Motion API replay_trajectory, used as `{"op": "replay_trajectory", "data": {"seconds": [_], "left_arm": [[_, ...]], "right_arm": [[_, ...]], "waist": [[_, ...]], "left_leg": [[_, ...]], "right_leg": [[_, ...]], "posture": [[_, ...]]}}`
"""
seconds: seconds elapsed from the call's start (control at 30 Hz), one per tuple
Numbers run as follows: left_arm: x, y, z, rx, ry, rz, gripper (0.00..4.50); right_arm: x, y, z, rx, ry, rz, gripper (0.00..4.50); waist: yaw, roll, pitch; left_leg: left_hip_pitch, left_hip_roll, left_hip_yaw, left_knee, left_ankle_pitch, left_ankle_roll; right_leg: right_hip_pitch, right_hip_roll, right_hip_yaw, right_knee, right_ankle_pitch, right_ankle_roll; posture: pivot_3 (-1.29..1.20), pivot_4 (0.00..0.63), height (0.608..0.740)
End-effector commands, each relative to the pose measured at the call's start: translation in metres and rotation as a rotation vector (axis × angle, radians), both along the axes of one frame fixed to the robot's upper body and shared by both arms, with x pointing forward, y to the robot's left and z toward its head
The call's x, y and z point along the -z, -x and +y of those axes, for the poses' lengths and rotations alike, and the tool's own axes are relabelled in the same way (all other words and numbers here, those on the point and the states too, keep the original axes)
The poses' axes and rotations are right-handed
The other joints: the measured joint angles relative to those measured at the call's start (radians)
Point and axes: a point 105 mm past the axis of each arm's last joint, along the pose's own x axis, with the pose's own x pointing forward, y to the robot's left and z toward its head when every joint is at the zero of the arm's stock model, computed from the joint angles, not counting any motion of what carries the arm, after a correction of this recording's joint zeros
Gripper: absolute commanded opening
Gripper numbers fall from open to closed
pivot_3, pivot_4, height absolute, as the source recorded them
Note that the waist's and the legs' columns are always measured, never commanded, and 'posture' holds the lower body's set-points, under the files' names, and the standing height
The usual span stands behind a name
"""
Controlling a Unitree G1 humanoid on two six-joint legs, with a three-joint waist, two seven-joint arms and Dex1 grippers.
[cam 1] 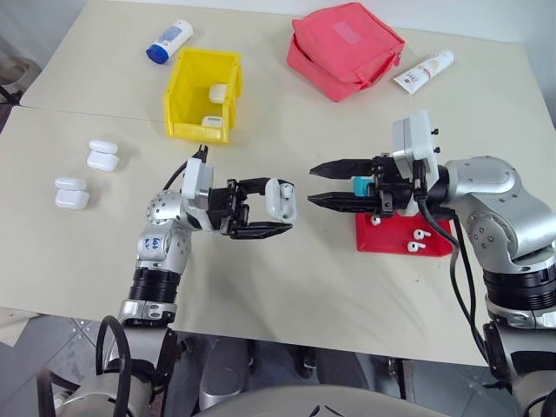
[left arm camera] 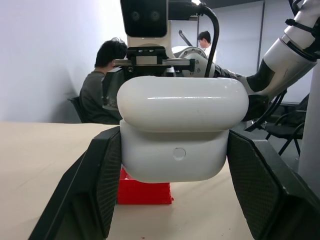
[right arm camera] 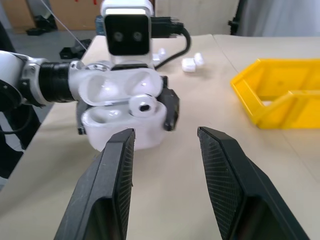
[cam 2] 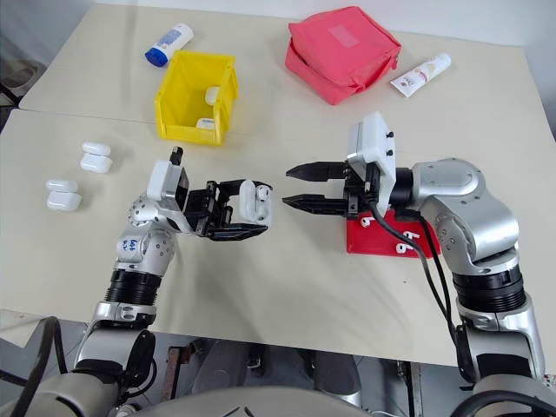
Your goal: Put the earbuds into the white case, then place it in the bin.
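The left gripper is clamped on the white case, lid hinged up, with one earbud lying in it (not fully seated). The right gripper faces it just apart, fingers spread and empty. Three earbuds lie in the red tray; the yellow bin holds two cases.

Small glossy white hinged-lid earbud case covering most of right gripper behind it, frame centre. Shallow red plastic tray lying partly hidden behind case, lower centre of frame. Seated people blurring in background, upper left.
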Motion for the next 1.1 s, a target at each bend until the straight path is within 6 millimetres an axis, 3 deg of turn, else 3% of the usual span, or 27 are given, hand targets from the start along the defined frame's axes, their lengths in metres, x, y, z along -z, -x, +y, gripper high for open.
{"op": "replay_trajectory", "data": {"seconds": [0.03, 0.13, 0.27, 0.43, 0.47, 0.83, 1.0, 1.1], "left_arm": [[-0.004, -0.001, 0.000, -0.009, 0.002, -0.033, 2.81], [-0.003, -0.001, 0.002, -0.014, -0.009, -0.037, 2.81], [-0.002, -0.002, 0.005, -0.026, -0.010, -0.033, 2.81], [0.001, -0.005, 0.004, -0.031, -0.008, -0.029, 2.81], [0.001, -0.005, 0.003, -0.031, -0.005, -0.029, 2.81], [0.002, -0.006, 0.001, -0.027, -0.001, -0.028, 2.81], [0.003, -0.005, 0.002, -0.033, 0.000, -0.028, 2.81], [0.003, -0.005, 0.003, -0.037, 0.001, -0.028, 2.81]], "right_arm": [[-0.012, -0.006, -0.026, 0.132, 0.002, -0.051, 2.10], [-0.011, -0.009, -0.057, 0.273, 0.032, -0.048, 2.10], [0.001, 0.002, -0.099, 0.444, 0.077, -0.004, 2.10], [0.013, 0.019, -0.133, 0.593, 0.084, 0.031, 3.32], [0.015, 0.022, -0.139, 0.622, 0.083, 0.038, 3.32], [0.036, 0.039, -0.171, 0.744, 0.182, 0.119, 3.32], [0.038, 0.046, -0.190, 0.792, 0.241, 0.150, 4.47], [0.036, 0.046, -0.193, 0.798, 0.251, 0.139, 4.47]], "waist": [[0.002, 0.000, 0.000], [0.007, 0.000, 0.000], [0.013, 0.000, 0.000], [0.021, 0.000, 0.000], [0.021, 0.000, 0.000], [0.026, 0.000, 0.000], [0.026, 0.000, 0.000], [0.025, 0.000, 0.000]], "left_leg": [[0.000, 0.000, 0.000, 0.000, 0.000, 0.000], [0.000, 0.000, 0.000, 0.000, 0.000, 0.000], [-0.002, -0.001, -0.001, 0.000, 0.000, 0.000], [-0.002, 0.000, 0.000, 0.000, 0.000, 0.000], [-0.001, 0.000, 0.000, 0.000, 0.000, 0.000], [0.000, 0.000, 0.000, 0.000, 0.000, 0.000], [0.000, -0.001, 0.000, 0.000, 0.000, 0.000], [0.000, -0.001, 0.000, 0.000, 0.000, 0.000]], "right_leg": [[0.000, 0.000, 0.000, 0.000, 0.000, 0.000], [0.000, 0.000, 0.000, 0.000, 0.000, 0.000], [0.000, 0.000, -0.001, -0.001, 0.000, 0.000], [0.000, 0.000, -0.001, -0.001, 0.000, 0.000], [0.000, 0.001, -0.001, -0.001, 0.000, 0.000], [0.001, 0.001, -0.001, -0.001, 0.000, 0.000], [0.001, 0.001, 0.000, -0.001, 0.000, 0.000], [0.001, 0.001, -0.001, -0.001, 0.000, 0.000]], "posture": [[0.00, 0.150, 0.740], [0.00, 0.150, 0.740], [0.00, 0.150, 0.740], [0.00, 0.150, 0.740], [0.00, 0.150, 0.740], [0.00, 0.150, 0.740], [0.00, 0.150, 0.740], [0.00, 0.150, 0.740]]}}
